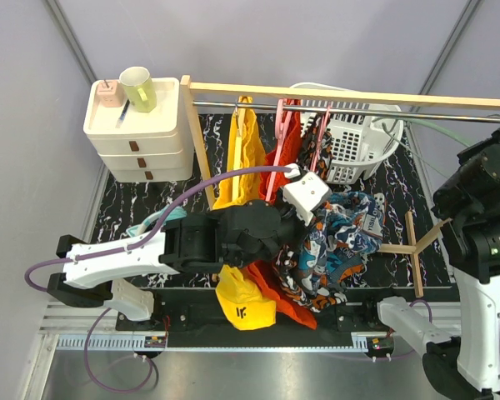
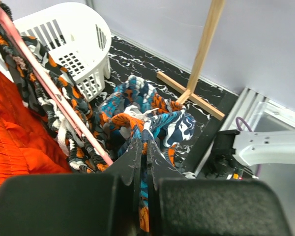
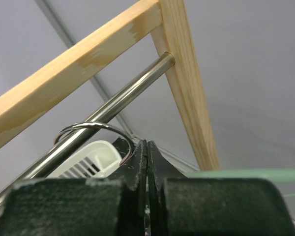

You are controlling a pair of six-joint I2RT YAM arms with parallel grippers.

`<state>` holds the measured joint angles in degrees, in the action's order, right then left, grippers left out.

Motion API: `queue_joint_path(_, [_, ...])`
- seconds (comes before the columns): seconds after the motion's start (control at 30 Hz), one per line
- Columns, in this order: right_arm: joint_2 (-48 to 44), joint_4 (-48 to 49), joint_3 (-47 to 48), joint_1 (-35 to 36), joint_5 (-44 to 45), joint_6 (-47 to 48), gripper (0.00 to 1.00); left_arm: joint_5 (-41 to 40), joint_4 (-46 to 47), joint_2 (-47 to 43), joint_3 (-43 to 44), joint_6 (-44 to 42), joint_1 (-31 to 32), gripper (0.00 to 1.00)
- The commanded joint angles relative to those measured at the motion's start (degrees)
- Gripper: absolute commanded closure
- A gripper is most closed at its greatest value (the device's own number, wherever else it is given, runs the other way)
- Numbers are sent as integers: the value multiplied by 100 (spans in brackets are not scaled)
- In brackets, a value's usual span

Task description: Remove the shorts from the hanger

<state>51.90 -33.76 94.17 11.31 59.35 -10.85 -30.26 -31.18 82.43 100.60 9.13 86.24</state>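
1. Blue/teal orange-patterned fabric shorts: bunched below the rail, well above the table, pinched in your left gripper, which is clamped on the cloth.
2. Risk: your pull snags the dark grey blotched shorts and drags their pink bar hanger off the steel rail.
3. Right gripper: closed, looks empty, beside a wire hook.
4. Hidden: whether any clip holds the teal shorts.

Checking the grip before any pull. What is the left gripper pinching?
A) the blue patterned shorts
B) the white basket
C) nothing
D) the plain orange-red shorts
A: the left wrist view shows the left gripper shut on a fold of the blue patterned shorts.
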Motion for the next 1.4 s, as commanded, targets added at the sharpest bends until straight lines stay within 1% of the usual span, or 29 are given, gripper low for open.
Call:
queue_joint_path(0.0, [145,361,137,11,919,364,100,398,174,-272,39,186,-2,100])
queue_joint_path(0.1, [66,309,128,11,825,514,100,556,68,-184,144,195,-2,100])
queue_joint_path(0.17, [-100,-58,215,3,483,426,94,591,-11,-79,311,186,-2,100])
queue_joint_path(0.2, [-188,-174,294,11,-59,435,85,592,-81,-35,372,177,-2,100])
queue_joint_path(0.23, [-337,-332,356,11,-369,426,81,592,-107,9,425,169,-2,100])
queue_joint_path(0.27, [-382,-829,443,11,-650,383,77,583,-125,36,495,160,-2,100])
queue_joint_path(0.3, [-426,-1121,679,11,-1140,304,73,557,-143,53,531,142,-2,100])
queue_joint_path(0.37, [-558,-1832,857,11,-1731,58,59,513,-143,89,566,142,-2,100])
queue_joint_path(0.4, [-610,-2019,944,11,-2448,22,55,504,-143,106,584,125,-2,100])
queue_joint_path(0.43, [-715,-2177,980,11,-2803,-91,46,504,-134,150,610,116,-2,100])
queue_joint_path(0.47, [-751,-2457,1015,11,-3163,-136,43,486,-143,159,619,107,-10,100])
queue_joint_path(0.5, [-769,-2582,1111,3,-3898,-180,39,486,-143,168,654,116,-2,100])
queue_joint_path(0.53, [-778,-2722,1173,11,-4279,-259,31,477,-143,185,663,116,-2,100])
queue_joint_path(0.57, [-787,-2915,1217,11,-4701,-260,27,469,-143,185,672,124,-10,100])
queue_joint_path(0.6, [-795,-2987,1270,11,-5523,-242,21,460,-152,185,707,133,-2,100])
queue_joint_path(0.63, [-813,-3057,1279,11,-5896,-242,15,460,-152,194,724,151,-10,100])
queue_joint_path(0.67, [-822,-3180,1227,11,-6292,-251,5,460,-152,203,759,194,-2,100])
queue_joint_path(0.7, [-822,-3242,1174,3,-6922,-259,0,460,-152,203,786,221,-10,100])
queue_joint_path(0.77, [-901,-3330,877,11,-7453,-330,0,503,-169,247,917,282,-10,100])
queue_joint_path(0.8, [-944,-3322,744,11,-7865,-365,0,521,-178,273,987,300,-10,100])
queue_joint_path(0.9, [-1287,-3172,94,11,-8324,-479,0,565,-231,396,1286,362,-10,100])
queue_joint_path(1.07, [-1858,-3146,-740,11,-8598,-523,0,565,-354,554,1743,485,-19,100])
queue_joint_path(1.13, [-2095,-3076,-935,3,-8677,-628,0,539,-363,590,1805,511,-28,100])
queue_joint_path(1.33, [-2701,-2602,-1778,11,-9248,-918,0,495,-450,783,2165,599,-72,100])
queue_joint_path(1.37, [-2798,-2427,-2093,11,-9266,-945,0,512,-468,818,2236,634,-89,100])
